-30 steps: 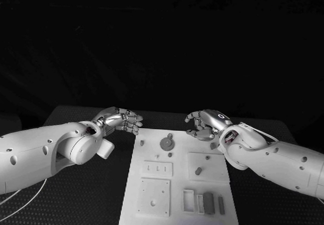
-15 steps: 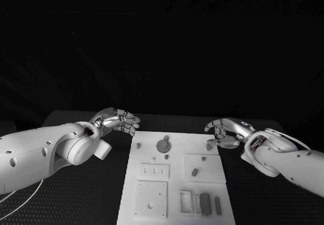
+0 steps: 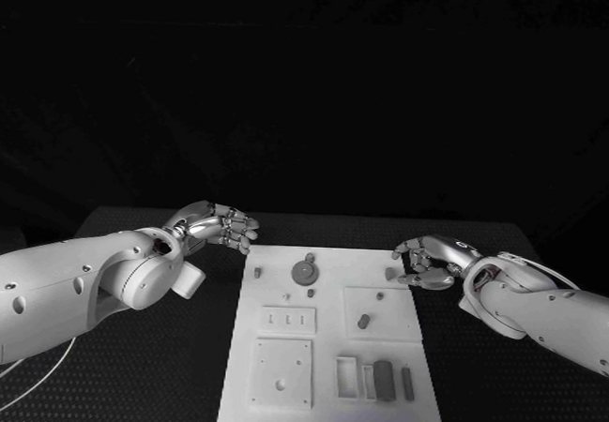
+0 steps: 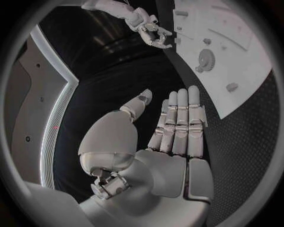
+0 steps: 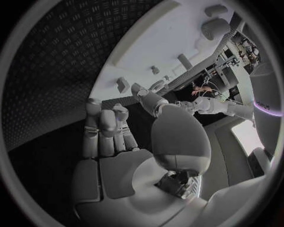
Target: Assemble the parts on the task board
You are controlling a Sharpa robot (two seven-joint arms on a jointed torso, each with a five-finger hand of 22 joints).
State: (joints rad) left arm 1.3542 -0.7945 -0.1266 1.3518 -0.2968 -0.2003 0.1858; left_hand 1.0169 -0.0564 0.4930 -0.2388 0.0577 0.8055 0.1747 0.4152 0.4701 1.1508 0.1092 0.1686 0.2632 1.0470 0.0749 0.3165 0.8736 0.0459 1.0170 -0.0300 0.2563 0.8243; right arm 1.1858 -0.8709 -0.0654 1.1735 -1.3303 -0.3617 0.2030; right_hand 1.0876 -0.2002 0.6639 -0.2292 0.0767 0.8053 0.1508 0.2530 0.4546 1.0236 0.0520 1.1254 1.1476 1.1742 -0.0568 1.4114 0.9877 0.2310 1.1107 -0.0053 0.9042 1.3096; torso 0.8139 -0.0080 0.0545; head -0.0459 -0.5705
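I see the white board (image 3: 328, 362) lying mid-table with small grey parts (image 3: 385, 379) on it. My right hand (image 3: 428, 261) hovers at its far right edge, my left hand (image 3: 217, 228) beside its far left corner; both have loosely curled fingers holding nothing.

Black table (image 3: 134, 391) with textured surface, dark backdrop (image 3: 309, 99)

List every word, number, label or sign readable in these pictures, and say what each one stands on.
None can be read.
The task board bears no printing, only raised plates, holes and small grey parts.
The left hand and right hand show no lettering or marks.
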